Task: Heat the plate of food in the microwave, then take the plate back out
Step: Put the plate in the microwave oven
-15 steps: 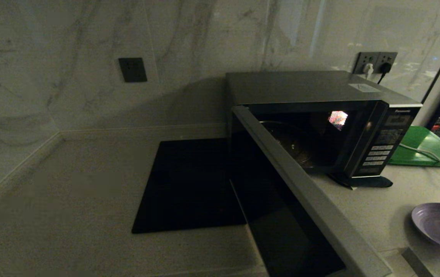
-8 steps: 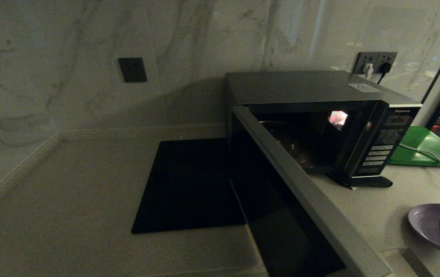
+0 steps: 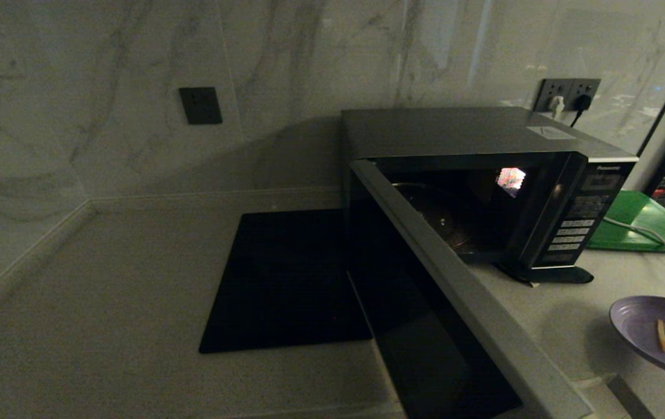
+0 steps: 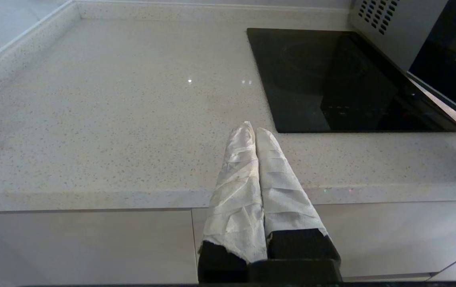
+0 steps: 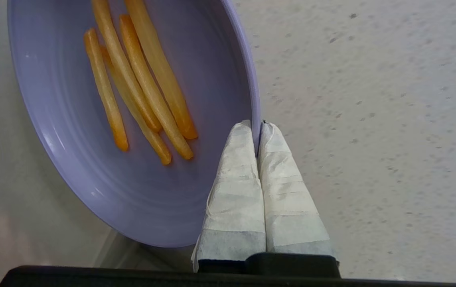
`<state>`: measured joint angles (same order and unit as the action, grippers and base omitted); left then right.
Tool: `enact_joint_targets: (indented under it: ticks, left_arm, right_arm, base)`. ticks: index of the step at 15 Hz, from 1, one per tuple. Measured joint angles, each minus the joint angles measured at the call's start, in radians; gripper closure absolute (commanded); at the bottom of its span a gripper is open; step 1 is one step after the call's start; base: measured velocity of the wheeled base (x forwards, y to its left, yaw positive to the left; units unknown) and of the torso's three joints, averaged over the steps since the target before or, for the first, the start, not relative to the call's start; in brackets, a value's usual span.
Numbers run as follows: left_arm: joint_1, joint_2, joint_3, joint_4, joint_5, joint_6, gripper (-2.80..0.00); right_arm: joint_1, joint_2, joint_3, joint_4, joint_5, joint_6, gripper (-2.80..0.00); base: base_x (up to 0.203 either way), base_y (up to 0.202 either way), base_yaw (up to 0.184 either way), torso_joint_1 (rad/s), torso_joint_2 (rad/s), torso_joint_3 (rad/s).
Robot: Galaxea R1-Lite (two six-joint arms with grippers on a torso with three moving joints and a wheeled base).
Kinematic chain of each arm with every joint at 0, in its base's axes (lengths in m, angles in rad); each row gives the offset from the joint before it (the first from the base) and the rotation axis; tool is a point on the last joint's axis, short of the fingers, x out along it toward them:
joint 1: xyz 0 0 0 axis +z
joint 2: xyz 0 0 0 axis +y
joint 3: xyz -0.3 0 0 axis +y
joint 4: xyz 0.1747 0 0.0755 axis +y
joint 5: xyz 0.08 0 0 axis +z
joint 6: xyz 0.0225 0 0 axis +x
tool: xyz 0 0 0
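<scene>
**Plate pinched at rim, microwave door standing open**

Right gripper (image 5: pixel 256 129) is clamping the rim of the plate (image 5: pixel 132 119), one wrapped finger inside the rim, one outside, jaws closed on the edge. Plate is sitting tilted over the counter (image 3: pixel 105 279) near the front edge, to the right of the microwave (image 3: pixel 483 174) and apart from it. Fries (image 5: pixel 140 83) are lying in a loose bunch on the plate, none spilling. In the head view only the plate (image 3: pixel 652 334) is showing at the right edge; the gripper itself is out of that view.

Microwave is sitting at the back right of the counter, door (image 3: pixel 454 302) swinging wide toward the camera, cavity dark with the glass turntable (image 3: pixel 437 221) showing inside. Button panel (image 3: pixel 576 227) is facing front on its right side.

Left gripper (image 4: pixel 255 131) is hanging parked off the counter's front edge, wrapped fingers pressed together, holding nothing. Black glass square (image 3: pixel 285 279) is lying flush in the counter left of the microwave. Green board (image 3: pixel 640 224) is lying behind, right of the microwave, a white cable (image 3: pixel 646 233) crossing it.
</scene>
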<state>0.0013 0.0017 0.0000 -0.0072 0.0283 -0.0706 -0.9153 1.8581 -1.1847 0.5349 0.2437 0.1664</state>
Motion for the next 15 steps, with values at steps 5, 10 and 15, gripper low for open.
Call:
enact_joint_targets:
  ticks: [5, 10, 15]
  left_arm:
    - [0.0, 0.0, 0.0, 0.0, 0.0, 0.0, 0.0]
    - [0.0, 0.0, 0.0, 0.0, 0.0, 0.0, 0.0]
    - [0.0, 0.0, 0.0, 0.0, 0.0, 0.0, 0.0]
  right_arm:
    - [-0.001, -0.059, 0.064, 0.0, 0.099, 0.0, 0.0]
    - [0.042, -0.172, 0.149, 0.0, 0.15, -0.002, 0.0]
    - [0.169, -0.296, 0.267, 0.001, 0.151, 0.017, 0.0]
  base:
    - [0.0, 0.0, 0.0, 0.0, 0.0, 0.0]
    - [0.0, 0.0, 0.0, 0.0, 0.0, 0.0]
    - [0.0, 0.0, 0.0, 0.0, 0.0, 0.0]
